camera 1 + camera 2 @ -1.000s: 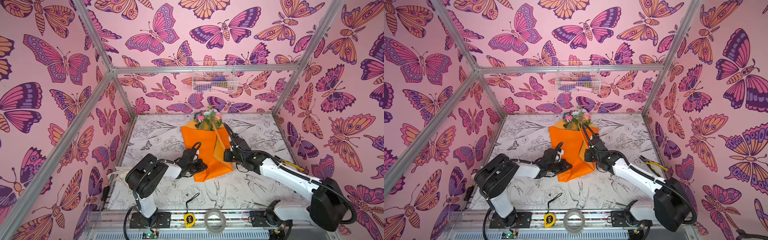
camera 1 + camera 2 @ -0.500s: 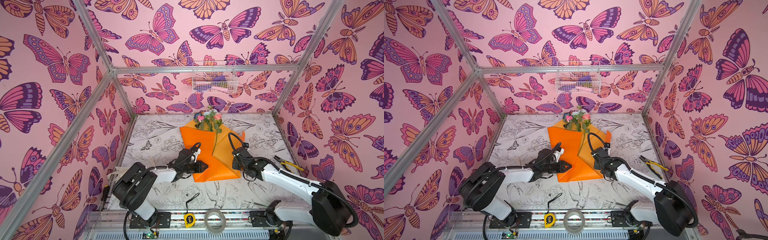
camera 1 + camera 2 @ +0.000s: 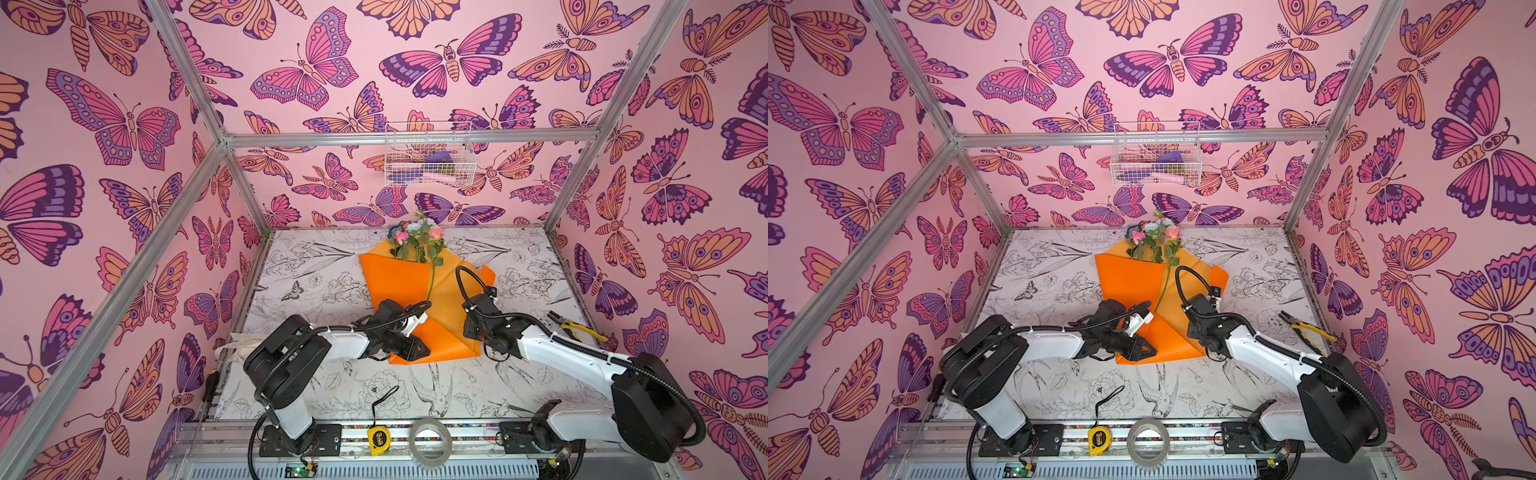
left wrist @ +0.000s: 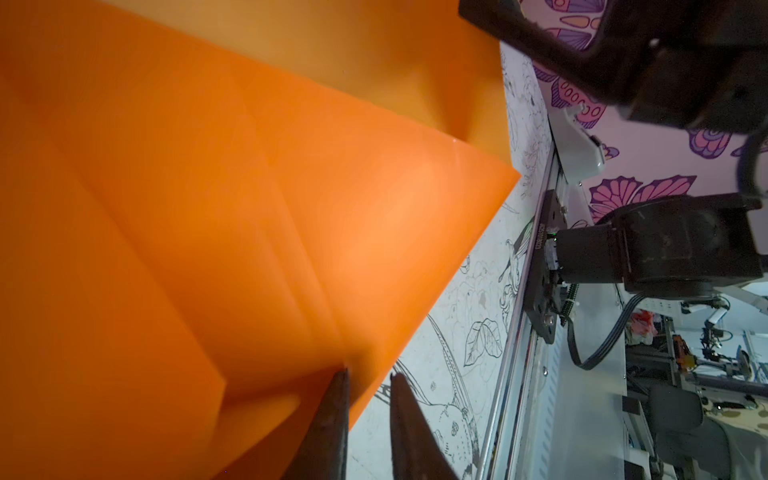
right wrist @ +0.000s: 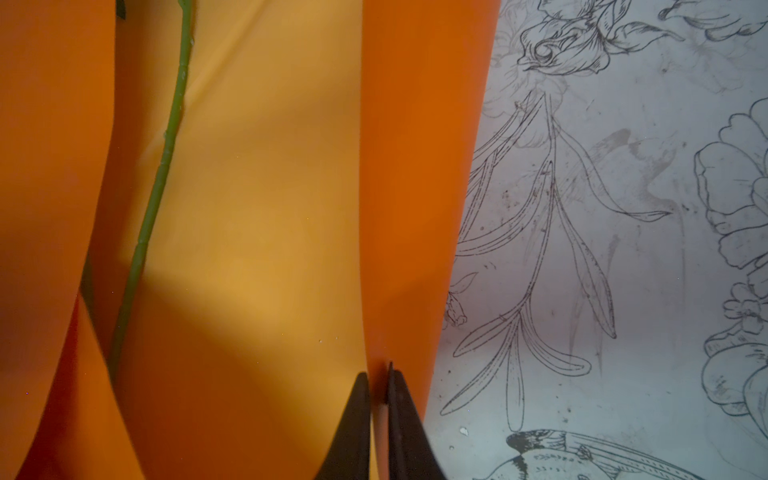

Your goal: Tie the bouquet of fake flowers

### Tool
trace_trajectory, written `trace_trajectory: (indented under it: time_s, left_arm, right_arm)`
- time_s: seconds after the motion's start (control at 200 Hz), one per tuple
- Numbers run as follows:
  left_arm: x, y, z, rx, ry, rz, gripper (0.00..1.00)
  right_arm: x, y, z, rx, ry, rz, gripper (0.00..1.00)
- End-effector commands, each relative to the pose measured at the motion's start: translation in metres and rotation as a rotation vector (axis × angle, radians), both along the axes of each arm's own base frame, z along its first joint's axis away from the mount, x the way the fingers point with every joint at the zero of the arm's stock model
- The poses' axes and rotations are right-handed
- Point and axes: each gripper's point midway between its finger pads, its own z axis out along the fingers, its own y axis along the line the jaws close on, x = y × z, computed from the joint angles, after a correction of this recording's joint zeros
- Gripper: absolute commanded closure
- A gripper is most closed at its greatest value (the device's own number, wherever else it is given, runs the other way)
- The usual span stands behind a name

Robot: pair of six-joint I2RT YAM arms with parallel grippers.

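Note:
The bouquet of fake flowers (image 3: 415,241) lies in the middle of the table in both top views, blooms toward the back wall. Its orange wrapping paper (image 3: 395,286) (image 3: 1129,282) is spread beneath it, and one green stem (image 5: 166,145) lies bare on the paper. My left gripper (image 4: 370,374) (image 3: 415,351) is at the paper's near left corner. It is slightly open, and the paper's edge reaches into the gap. My right gripper (image 5: 377,372) (image 3: 487,291) is shut on the paper's right flap, which stands up from the table.
Yellow-handled pliers (image 3: 577,330) lie by the right wall. A yellow tape measure (image 3: 378,436) and a roll of clear tape (image 3: 430,440) sit on the front rail. A white wire basket (image 3: 428,156) hangs on the back wall. A screwdriver (image 3: 210,382) lies at the front left.
The paper, folded narrow over the stems a second ago, now lies spread to the right. My right gripper moved right with the flap. My left gripper shifted toward the near left corner.

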Motion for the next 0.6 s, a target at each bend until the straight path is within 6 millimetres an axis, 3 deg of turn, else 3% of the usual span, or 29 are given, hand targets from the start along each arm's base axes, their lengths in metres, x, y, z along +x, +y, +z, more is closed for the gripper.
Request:
trace_trajectory:
  time_s: [0.0, 0.135, 0.285, 0.596]
  left_arm:
    - [-0.001, -0.007, -0.006, 0.000, -0.007, -0.067, 0.81]
    - [0.003, -0.009, -0.016, 0.021, 0.016, -0.058, 0.84]
    - [-0.001, -0.006, -0.026, 0.048, 0.039, -0.058, 0.85]
    - [-0.007, 0.002, -0.041, 0.102, 0.061, -0.046, 0.90]
  right_arm:
    - [0.000, 0.000, -0.001, 0.021, 0.000, -0.018, 0.88]
    - [-0.001, 0.003, 0.002, 0.043, 0.001, -0.008, 0.90]
    - [-0.001, 0.007, 0.015, 0.063, 0.003, 0.009, 1.00]
    - [0.003, 0.009, 0.046, 0.077, -0.040, 0.015, 1.00]
